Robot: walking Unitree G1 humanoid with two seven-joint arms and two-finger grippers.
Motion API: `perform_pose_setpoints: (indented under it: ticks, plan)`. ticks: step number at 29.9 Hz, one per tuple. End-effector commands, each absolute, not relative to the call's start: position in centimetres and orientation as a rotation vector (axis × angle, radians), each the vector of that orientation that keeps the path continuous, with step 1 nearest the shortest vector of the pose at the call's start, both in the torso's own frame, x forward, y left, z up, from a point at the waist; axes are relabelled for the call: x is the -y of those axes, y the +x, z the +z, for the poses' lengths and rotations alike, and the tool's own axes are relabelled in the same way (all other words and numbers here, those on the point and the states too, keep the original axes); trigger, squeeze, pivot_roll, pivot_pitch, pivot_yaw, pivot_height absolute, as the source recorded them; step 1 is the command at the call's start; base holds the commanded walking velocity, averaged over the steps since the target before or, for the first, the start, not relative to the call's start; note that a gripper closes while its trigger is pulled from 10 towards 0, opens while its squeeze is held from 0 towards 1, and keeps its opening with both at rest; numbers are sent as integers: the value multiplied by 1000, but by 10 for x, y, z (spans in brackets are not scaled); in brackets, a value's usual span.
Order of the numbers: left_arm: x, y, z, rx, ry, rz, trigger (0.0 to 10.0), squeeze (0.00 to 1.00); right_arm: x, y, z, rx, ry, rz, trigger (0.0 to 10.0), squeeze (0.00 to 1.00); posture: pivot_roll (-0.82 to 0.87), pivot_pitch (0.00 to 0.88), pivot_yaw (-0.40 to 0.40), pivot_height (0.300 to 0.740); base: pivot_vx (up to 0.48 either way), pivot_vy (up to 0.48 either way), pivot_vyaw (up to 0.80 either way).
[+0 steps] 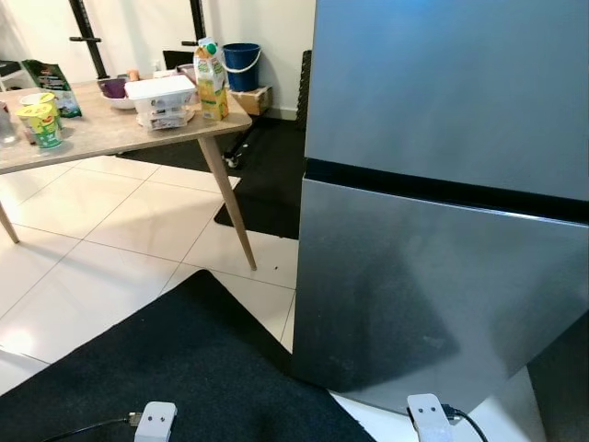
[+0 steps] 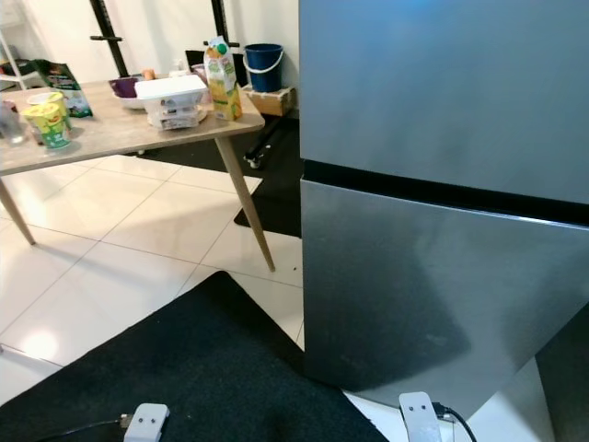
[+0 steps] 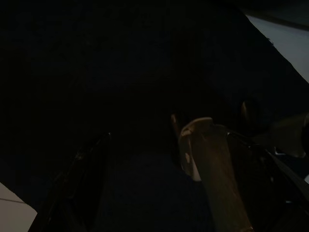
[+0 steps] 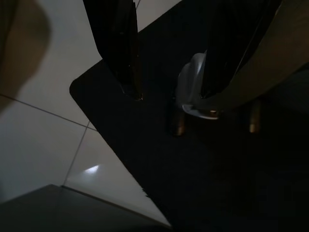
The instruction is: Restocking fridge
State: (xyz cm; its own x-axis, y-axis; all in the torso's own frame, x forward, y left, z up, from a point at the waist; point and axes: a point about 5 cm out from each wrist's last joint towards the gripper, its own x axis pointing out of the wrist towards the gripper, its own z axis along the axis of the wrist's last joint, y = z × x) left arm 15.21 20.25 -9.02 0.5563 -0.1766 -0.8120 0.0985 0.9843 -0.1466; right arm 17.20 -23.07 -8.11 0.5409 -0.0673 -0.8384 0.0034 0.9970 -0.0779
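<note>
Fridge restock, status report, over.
Right end effector open, empty, hanging over black mat. Fridge doors closed. Juice carton on table.

Bright sharp head views, soft fridge (image 1: 442,184) shadow, dark wrist views

fridge (image 1: 442,193) right, table (image 1: 110,133) left behind

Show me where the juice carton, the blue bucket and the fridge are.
juice carton (image 1: 212,81), left eye view, middle of its front face.
blue bucket (image 1: 241,66), left eye view, its side wall.
fridge (image 1: 433,285), left eye view, lower door panel.
</note>
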Motion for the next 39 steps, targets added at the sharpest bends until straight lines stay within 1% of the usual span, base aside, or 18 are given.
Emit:
perform_pose_setpoints:
  ticks: [1,2,4,5,6,7,8,9,11,12,13,19,21,24,28,33,35,39]
  plan:
    - [-197,143,-95,-1004,-92,-174,10000,0,235,169,-82,-1000,-62,-65,10000,0,-9,88,41,740,0,0,0]
    - [-195,143,-95,-1011,-87,-175,10000,0,237,168,-81,-1002,-63,-71,10000,0,-7,91,43,740,0,0,0]
    - [-194,144,-96,-1019,-69,-182,10000,0,239,168,-81,-1004,-65,-86,10000,0,-6,72,42,740,0,0,0]
    - [-192,148,-94,-1009,-62,-202,10000,0,240,171,-79,-986,-34,-116,10000,0,-4,105,25,740,0,0,0]
    - [-192,148,-94,-1009,-62,-202,10000,0,240,171,-79,-986,-34,-116,10000,0,-4,105,25,740,0,0,0]
    - [-191,150,-94,-1018,-16,-231,10000,0,240,172,-79,-982,-28,-132,10000,0,10,82,-15,740,0,0,0]
    - [-192,152,-93,-1008,-31,-220,10000,0,236,171,-80,-989,-29,-111,10000,0,15,80,-23,740,0,0,550]
    - [-192,152,-93,-1008,-31,-220,10000,0,236,171,-80,-989,-29,-111,10000,0,15,80,-23,740,0,0,550]
    - [-192,151,-93,-1001,-56,-199,10000,0,227,172,-82,-1004,-118,-10,10000,0,-2,84,-15,740,0,0,741]
    - [-192,151,-93,-1001,-56,-199,10000,0,227,172,-82,-1004,-118,-10,10000,0,-2,84,-15,740,0,0,781]
    - [-190,146,-96,-1016,-55,-198,10000,0,223,175,-82,-1000,-148,30,10000,0,-16,80,-22,740,0,0,788]
    - [-184,131,-102,-1057,-94,-180,10000,0,219,175,-82,-1000,-138,58,10000,0,-27,82,-16,740,0,0,763]
    - [-179,126,-104,-1072,-95,-183,10000,0,221,169,-85,-1025,-167,86,10000,0,-23,70,-22,740,0,0,744]
    - [-177,125,-105,-1069,-108,-172,10000,0,224,161,-87,-1045,-166,79,10000,0,-20,57,-18,740,0,0,744]
    - [-178,127,-104,-1072,-83,-190,10000,0,226,155,-89,-1070,-165,71,10000,0,15,52,-19,740,0,0,744]
    - [-181,131,-102,-1067,-66,-207,10000,0,219,159,-89,-1055,-129,65,10000,0,12,48,7,740,0,0,744]
    - [-181,131,-102,-1072,-44,-227,10000,0,215,161,-89,-1048,-121,70,10000,0,10,48,7,740,0,0,744]
    - [-182,134,-101,-1064,-57,-212,10000,0,211,161,-90,-1049,-118,88,10000,0,10,47,4,740,0,0,744]
